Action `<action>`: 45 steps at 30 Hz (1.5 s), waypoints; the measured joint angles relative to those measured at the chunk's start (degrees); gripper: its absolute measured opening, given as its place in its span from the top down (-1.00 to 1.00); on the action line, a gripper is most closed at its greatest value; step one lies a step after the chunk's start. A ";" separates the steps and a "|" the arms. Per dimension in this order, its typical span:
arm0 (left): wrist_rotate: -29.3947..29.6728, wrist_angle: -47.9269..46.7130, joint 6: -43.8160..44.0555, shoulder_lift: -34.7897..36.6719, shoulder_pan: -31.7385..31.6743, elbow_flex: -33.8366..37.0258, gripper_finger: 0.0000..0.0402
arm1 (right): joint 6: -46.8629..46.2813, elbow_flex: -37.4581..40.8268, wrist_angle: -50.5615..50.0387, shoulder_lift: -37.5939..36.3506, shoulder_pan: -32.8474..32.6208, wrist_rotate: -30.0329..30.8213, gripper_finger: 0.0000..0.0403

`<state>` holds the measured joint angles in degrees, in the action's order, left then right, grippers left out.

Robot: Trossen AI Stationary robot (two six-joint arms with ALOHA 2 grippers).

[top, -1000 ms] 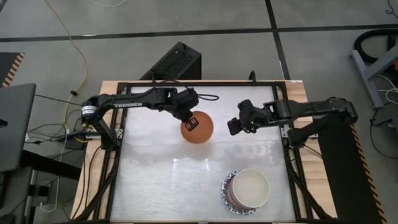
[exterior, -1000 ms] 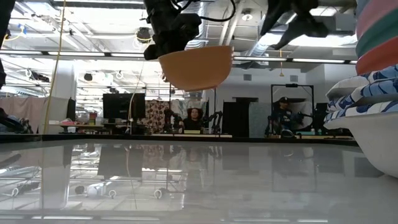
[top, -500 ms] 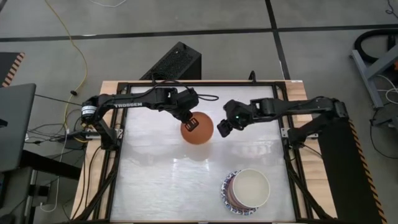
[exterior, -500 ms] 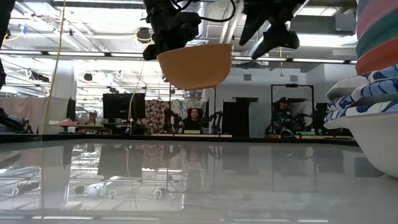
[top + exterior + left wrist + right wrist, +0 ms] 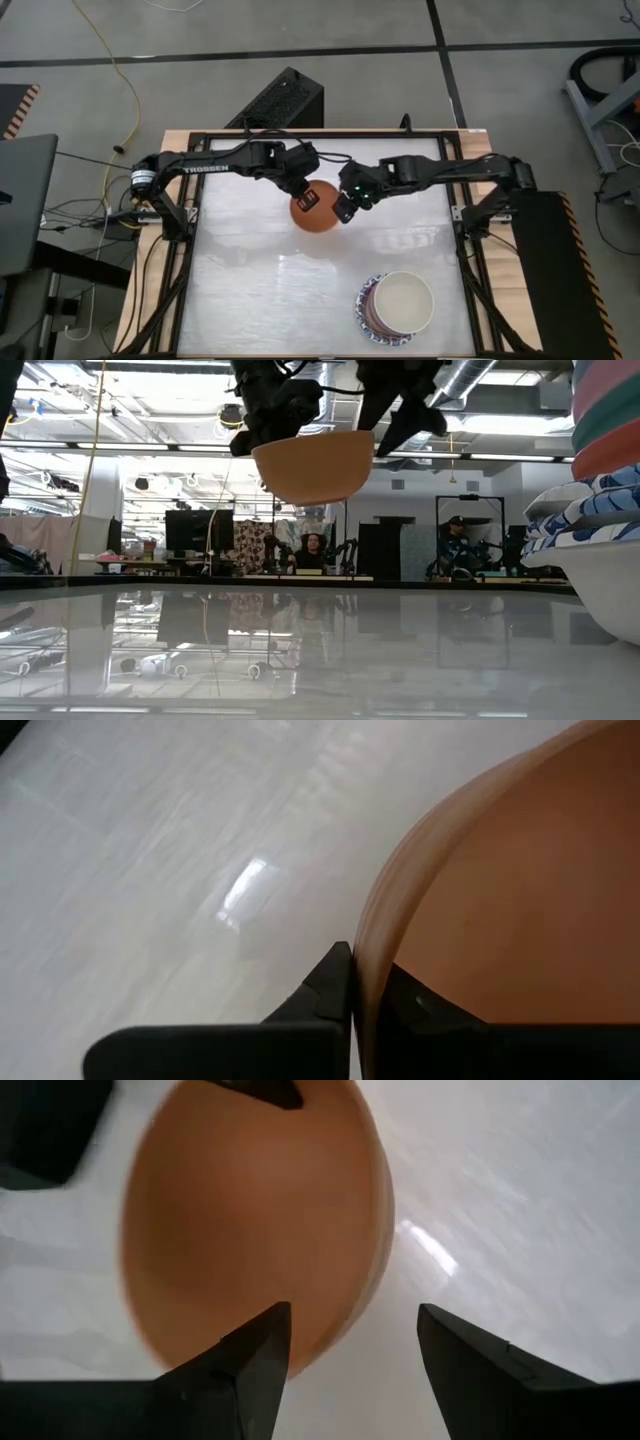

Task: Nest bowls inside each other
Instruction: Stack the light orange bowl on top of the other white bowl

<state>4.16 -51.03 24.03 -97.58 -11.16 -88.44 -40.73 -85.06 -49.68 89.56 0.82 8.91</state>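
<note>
A single bowl [image 5: 317,204] hangs above the worktop [image 5: 240,270] near its far edge, about midway along. The left gripper [image 5: 303,188] sits at its left rim, the right gripper [image 5: 345,205] just beside its right rim. A stack of bowls [image 5: 396,305] stands by the near right corner.

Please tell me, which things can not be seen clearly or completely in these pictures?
- Stack of bowls, high view: the cream bowl on top hides the bowls under it, so their number is unclear.
- Same stack, low view: cut off by the picture's right edge.
- Orange bowl, left wrist view: only one part shows.
- Left gripper, high view: its finger outside the orange bowl is hidden.
</note>
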 joint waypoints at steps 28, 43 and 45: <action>0.69 3.03 -11.24 -0.02 2.56 0.04 0.89 | -2.38 -0.34 -3.37 4.41 0.20 -0.92 0.91; 0.91 5.74 -19.49 1.66 4.14 -0.04 -0.18 | -0.84 -0.34 -3.48 4.43 0.03 -3.00 0.96; 1.01 5.45 -20.25 3.05 3.85 -0.04 -0.22 | -0.81 -0.34 -3.81 4.43 0.03 -3.17 0.96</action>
<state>5.17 -45.58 3.77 -94.53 -7.30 -88.49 -41.54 -85.41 -53.50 94.00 0.84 5.74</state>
